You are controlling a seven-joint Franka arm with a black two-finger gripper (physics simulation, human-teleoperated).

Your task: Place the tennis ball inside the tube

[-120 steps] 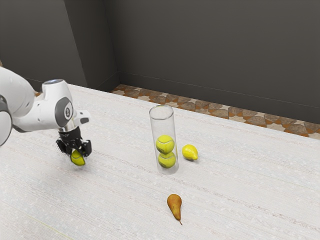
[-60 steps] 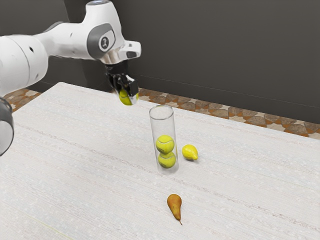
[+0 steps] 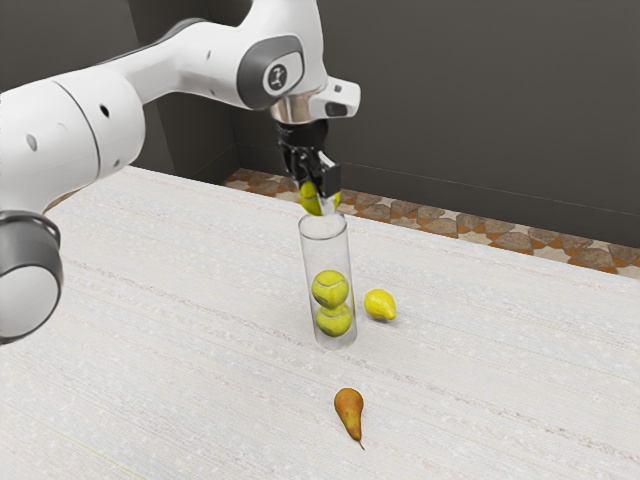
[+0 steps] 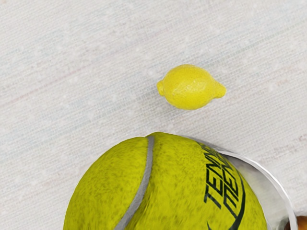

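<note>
Yellow-green ball (image 4: 168, 191) with grey seam

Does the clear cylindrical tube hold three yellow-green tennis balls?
No, the clear tube holds two stacked tennis balls, while the third ball is in the black two-finger gripper, higher than the rim.

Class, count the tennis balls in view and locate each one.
3: one ball held in the fingers above the tube, an upper ball and a lower ball stacked inside it.
</note>
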